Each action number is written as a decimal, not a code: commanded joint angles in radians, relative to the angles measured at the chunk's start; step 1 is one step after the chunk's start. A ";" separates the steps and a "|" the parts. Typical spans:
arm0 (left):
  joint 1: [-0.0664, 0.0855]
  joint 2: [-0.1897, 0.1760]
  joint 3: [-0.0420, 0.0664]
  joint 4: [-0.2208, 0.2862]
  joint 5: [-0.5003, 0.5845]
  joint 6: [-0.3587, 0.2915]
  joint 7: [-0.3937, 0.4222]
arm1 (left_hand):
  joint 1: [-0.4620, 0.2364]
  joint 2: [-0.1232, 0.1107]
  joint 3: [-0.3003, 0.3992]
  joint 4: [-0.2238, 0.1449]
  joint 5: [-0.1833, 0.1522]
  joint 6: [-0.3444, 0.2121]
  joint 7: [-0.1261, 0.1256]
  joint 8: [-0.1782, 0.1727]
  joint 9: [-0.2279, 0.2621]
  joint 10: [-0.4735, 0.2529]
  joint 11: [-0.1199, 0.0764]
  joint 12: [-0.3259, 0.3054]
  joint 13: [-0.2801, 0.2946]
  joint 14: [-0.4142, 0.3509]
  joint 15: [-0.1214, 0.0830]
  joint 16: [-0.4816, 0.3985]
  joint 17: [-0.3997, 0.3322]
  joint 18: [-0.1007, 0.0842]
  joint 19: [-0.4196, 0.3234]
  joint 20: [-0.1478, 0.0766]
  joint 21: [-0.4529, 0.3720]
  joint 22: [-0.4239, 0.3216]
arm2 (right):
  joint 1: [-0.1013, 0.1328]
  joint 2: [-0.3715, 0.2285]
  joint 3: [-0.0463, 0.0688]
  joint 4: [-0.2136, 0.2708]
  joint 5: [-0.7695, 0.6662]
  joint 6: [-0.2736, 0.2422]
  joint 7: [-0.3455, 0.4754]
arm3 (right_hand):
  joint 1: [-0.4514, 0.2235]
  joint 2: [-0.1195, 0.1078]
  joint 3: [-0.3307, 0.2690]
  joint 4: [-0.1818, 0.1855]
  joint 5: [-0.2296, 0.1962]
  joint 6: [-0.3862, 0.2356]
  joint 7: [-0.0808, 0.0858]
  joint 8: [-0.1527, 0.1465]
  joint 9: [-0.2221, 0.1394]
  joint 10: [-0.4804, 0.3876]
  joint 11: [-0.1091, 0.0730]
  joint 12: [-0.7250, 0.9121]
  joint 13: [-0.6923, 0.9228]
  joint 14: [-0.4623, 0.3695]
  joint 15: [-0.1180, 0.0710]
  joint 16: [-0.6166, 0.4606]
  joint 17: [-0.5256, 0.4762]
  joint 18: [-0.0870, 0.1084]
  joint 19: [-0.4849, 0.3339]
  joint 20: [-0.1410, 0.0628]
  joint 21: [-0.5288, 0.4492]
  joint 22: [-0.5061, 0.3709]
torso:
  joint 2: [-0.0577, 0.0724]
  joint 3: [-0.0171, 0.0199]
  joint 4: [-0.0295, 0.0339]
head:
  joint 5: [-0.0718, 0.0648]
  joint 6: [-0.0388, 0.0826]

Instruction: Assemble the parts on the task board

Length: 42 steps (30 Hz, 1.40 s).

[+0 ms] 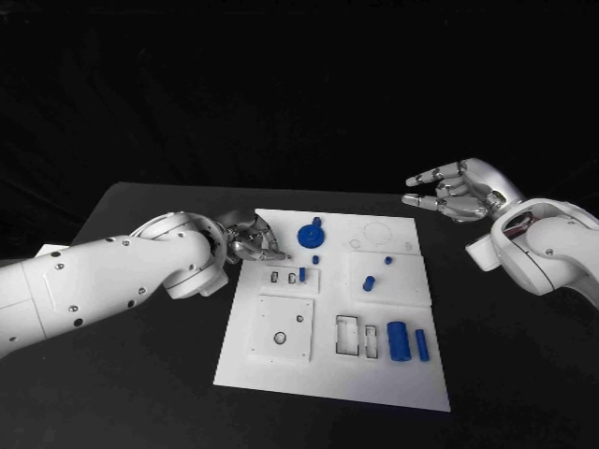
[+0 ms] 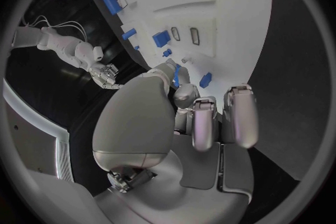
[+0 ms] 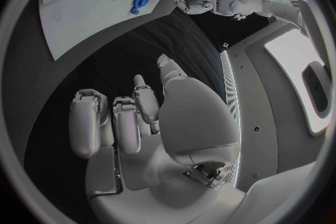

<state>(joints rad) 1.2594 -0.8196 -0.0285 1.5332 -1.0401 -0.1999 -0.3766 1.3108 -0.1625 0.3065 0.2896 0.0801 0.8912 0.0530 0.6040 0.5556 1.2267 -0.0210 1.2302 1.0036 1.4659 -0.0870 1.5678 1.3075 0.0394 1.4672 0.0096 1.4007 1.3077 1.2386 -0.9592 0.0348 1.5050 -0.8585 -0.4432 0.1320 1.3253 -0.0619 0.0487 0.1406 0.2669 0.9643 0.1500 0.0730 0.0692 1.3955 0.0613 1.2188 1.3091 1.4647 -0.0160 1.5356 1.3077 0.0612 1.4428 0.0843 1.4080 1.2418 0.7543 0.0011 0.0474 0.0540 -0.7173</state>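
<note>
The left hand (image 1: 253, 238) hovers at the task board's (image 1: 280, 360) far left corner, fingers curled in near a blue round part (image 1: 311, 232); whether it holds anything, I cannot tell. The right hand (image 1: 455, 192) hangs empty, fingers loosely apart, well clear over bare tabletop (image 1: 516, 374), probably leaving room. Other blue parts lie mid-board and near its right edge.

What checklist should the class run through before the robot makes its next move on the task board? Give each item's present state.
1. Task board lies flat on the table: ok.
2. Left robot hand sits at the board's far left corner: ok.
3. Left robot hand holds a part: cannot tell; its fingers are curled.
4. Right robot hand is off the board, holding nothing: ok.
5. Blue gear lies free beside the left robot hand: ok.
6. All parts seated: not ok; two blue cylinders lie loose near the board's right edge.
</note>
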 commanded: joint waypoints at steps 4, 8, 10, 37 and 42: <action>0.076 -0.006 0.008 -0.011 0.182 0.351 -0.086 | -0.201 0.029 -0.083 0.004 0.001 0.002 0.026 -0.087 -0.062 0.012 0.029 -0.002 -0.007 0.105 0.026 0.003 0.263 0.014 0.028 0.031 -0.017 0.021 | -0.002 0.002 0.000 -0.005 -0.004 0.011 0.003 | 0.002 0.007 -0.005 0.000 0.004 0.001 -0.002 0.007 0.002 -0.002 -0.002 -0.002 0.030 0.093 -0.002 -0.004 0.212 0.006 -0.003 0.000 -0.005 -0.001 | -0.001 0.0030 0.0011 | -0.003 0.002; 0.106 0.021 0.008 -0.043 0.180 0.503 -0.173 | -0.257 0.058 -0.161 0.002 -0.004 0.045 0.019 -0.107 -0.082 0.033 0.021 0.015 0.017 0.105 0.021 0.003 0.263 0.014 0.033 0.031 -0.010 0.032 | -0.002 0.003 0.000 -0.007 -0.004 0.012 0.001 | 0.002 0.007 -0.005 -0.001 0.004 0.001 -0.002 0.007 0.002 -0.002 -0.003 -0.002 0.030 0.093 -0.002 -0.005 0.212 0.006 -0.003 0.000 -0.005 -0.001 | 0.000 0.0022 -0.0001 | -0.004 0.004; 0.117 0.041 0.008 -0.062 0.162 0.557 -0.202 | -0.270 0.066 -0.190 0.003 -0.015 0.064 0.014 -0.107 -0.085 0.050 0.015 0.031 0.041 0.105 0.018 0.003 0.263 0.011 0.037 0.028 -0.002 0.044 | -0.002 0.004 0.000 -0.009 -0.003 0.013 0.000 | 0.003 0.008 -0.005 -0.001 0.004 0.001 -0.002 0.007 0.001 -0.001 -0.003 -0.002 0.030 0.093 -0.002 -0.005 0.211 0.006 -0.003 0.000 -0.006 -0.002 | 0.001 0.0017 -0.0008 | -0.005 0.004; 0.138 0.346 -0.030 -0.318 0.012 0.632 -0.267 | -0.261 0.102 -0.310 0.001 -0.031 0.104 -0.005 -0.099 -0.067 0.089 -0.002 0.075 0.108 0.105 0.001 0.003 0.263 0.003 0.050 0.010 0.026 0.083 | -0.004 0.025 0.000 -0.025 0.000 0.023 -0.001 | 0.003 0.008 -0.005 -0.002 0.005 0.000 -0.002 0.006 0.001 -0.003 -0.003 -0.004 0.028 0.093 -0.002 -0.006 0.210 0.006 -0.003 0.000 -0.006 -0.003 | 0.002 0.0001 0.0003 | 0.003 0.006; 0.128 0.361 -0.032 -0.333 0.006 0.630 -0.270 | -0.259 0.095 -0.313 0.003 -0.031 0.107 -0.006 -0.096 -0.063 0.090 -0.002 0.076 0.111 0.105 0.001 0.003 0.263 0.003 0.051 0.010 0.028 0.086 | -0.005 0.026 0.000 -0.026 0.001 0.025 -0.001 | 0.003 0.008 -0.005 -0.002 0.005 0.000 -0.002 0.006 0.001 -0.003 -0.003 -0.004 0.028 0.093 -0.002 -0.006 0.210 0.006 -0.003 0.000 -0.006 -0.003 | 0.002 0.0010 0.0003 | 0.002 0.002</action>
<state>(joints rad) 1.3884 -0.4624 -0.0611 1.2037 -1.0150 0.4146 -0.6374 1.0460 -0.0620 -0.0029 0.2923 0.0532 0.9917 0.0465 0.5026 0.4911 1.3098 -0.0215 1.3012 1.1140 1.4653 -0.0803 1.5678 1.3073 0.0394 1.4630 0.0263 1.4239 1.3078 1.2346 -0.9344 0.0347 1.4795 -0.8562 -0.4334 0.1292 1.3253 -0.0619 0.0486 0.1406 0.2669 0.9643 0.1501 0.0730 0.0689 1.3955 0.0613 1.2188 1.3091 1.4647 -0.0160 1.5356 1.3074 0.0612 1.4429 0.0843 1.4080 1.2406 0.7562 0.0016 0.0476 0.0567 -0.7130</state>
